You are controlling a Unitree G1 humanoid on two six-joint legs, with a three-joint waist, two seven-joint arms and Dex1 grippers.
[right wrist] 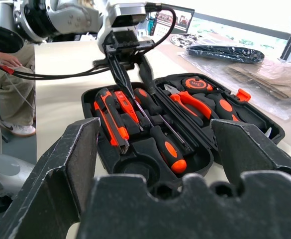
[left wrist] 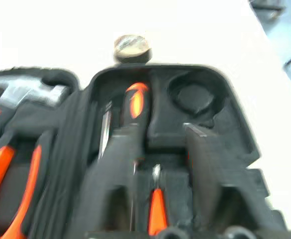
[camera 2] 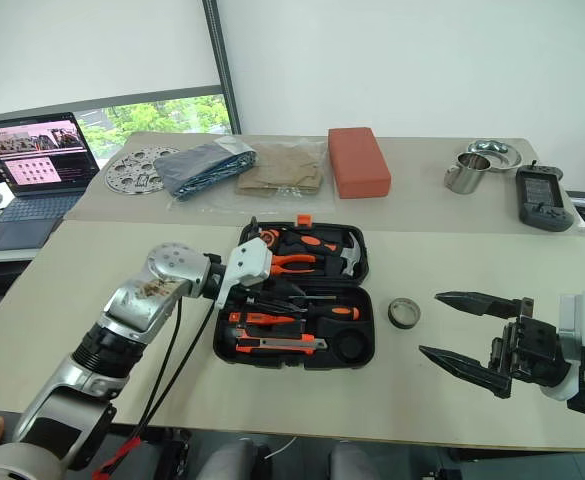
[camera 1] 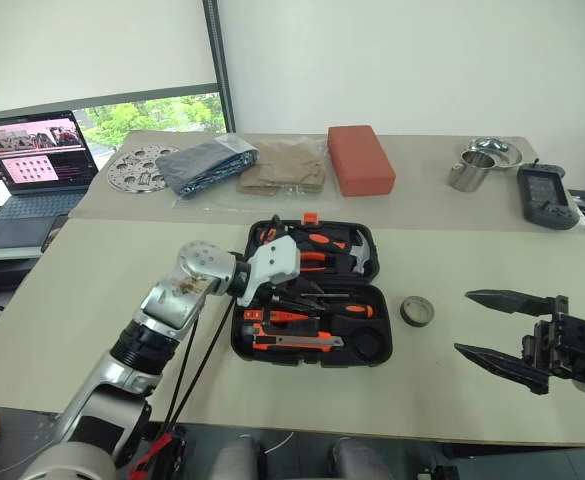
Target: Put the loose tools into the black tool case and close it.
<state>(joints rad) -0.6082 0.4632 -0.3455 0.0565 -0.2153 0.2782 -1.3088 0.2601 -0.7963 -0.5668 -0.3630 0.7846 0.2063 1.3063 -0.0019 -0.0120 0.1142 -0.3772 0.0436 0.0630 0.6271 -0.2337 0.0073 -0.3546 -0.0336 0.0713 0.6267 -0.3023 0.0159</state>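
The black tool case (camera 1: 312,295) is lying open flat on the bench (camera 1: 92,300), right in front of the robot. The pliers (camera 2: 297,262) and hammer (camera 2: 347,258) sit in the far half. In the near half there's a long screwdriver (camera 1: 337,311) with an orange-and-black handle and the utility knife (camera 1: 292,342) along the front edge, plus an empty round pocket (camera 1: 370,346) at the near right corner.

The tape roll (camera 1: 417,311) is on the bench just to the right of the case, not touching it.

The left tool (right wrist: 133,74) hangs over the near half of the case, fingers (left wrist: 205,164) pointing down at the screwdrivers with a narrow gap between them, and I can't see anything gripped. The right tool (camera 1: 497,328) is spread wide and empty, hovering off to the right of the tape roll.
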